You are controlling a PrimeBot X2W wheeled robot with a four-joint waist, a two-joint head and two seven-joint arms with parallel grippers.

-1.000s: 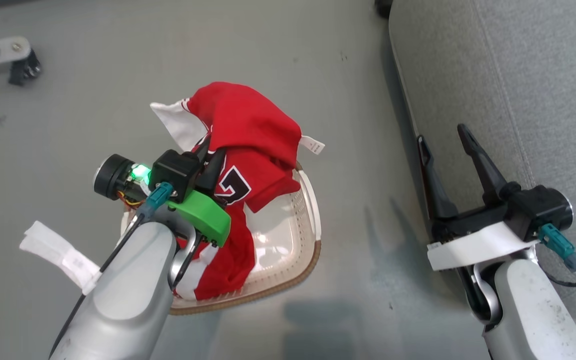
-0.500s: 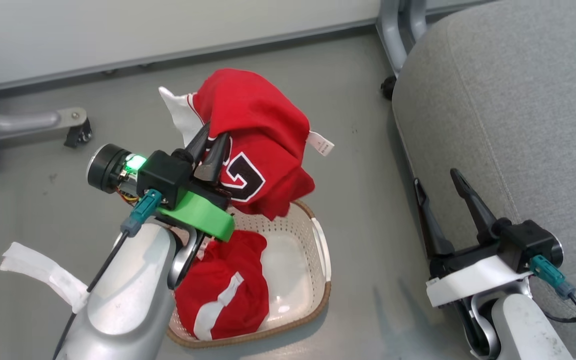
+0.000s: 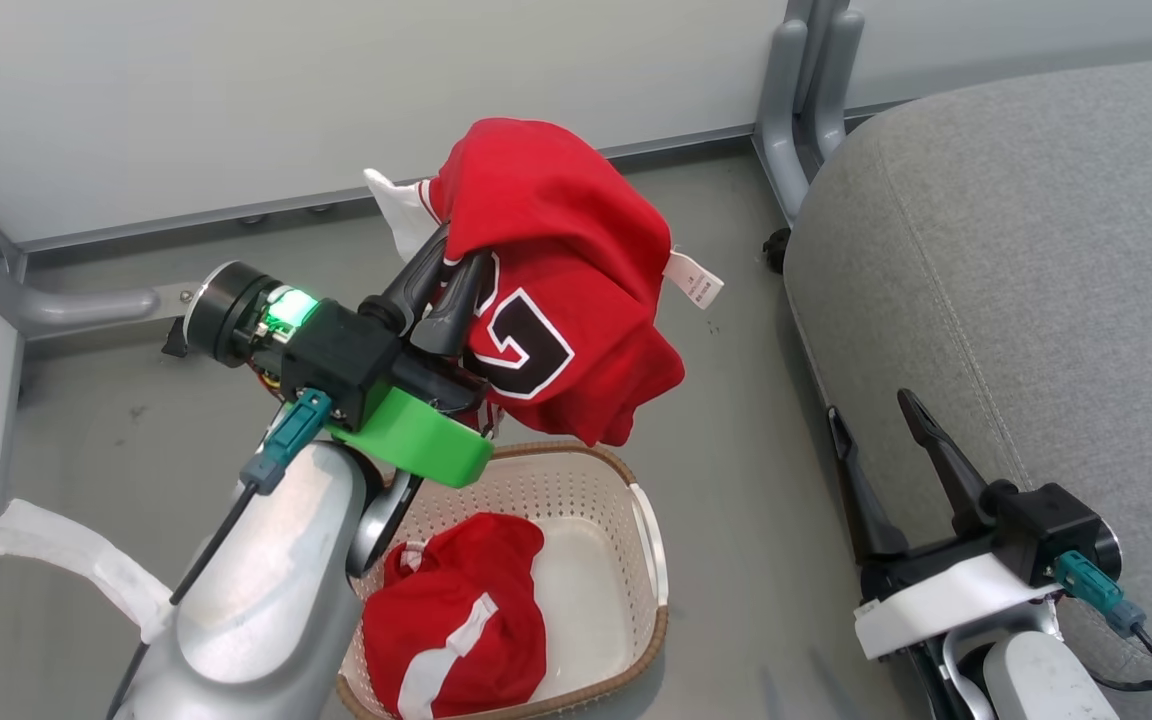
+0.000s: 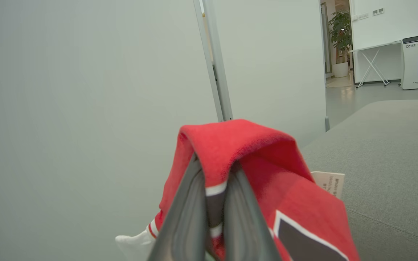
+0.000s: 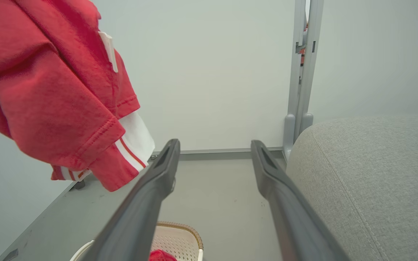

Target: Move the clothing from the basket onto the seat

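One jersey (image 3: 576, 250) in the left gripper (image 3: 458, 262), one shorts (image 3: 466, 620) in one basket (image 3: 652, 560).

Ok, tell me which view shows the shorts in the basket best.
The head view: the shorts lie bunched in the basket, white stripe plain. The right wrist view catches a red scrap of them at its bottom edge.
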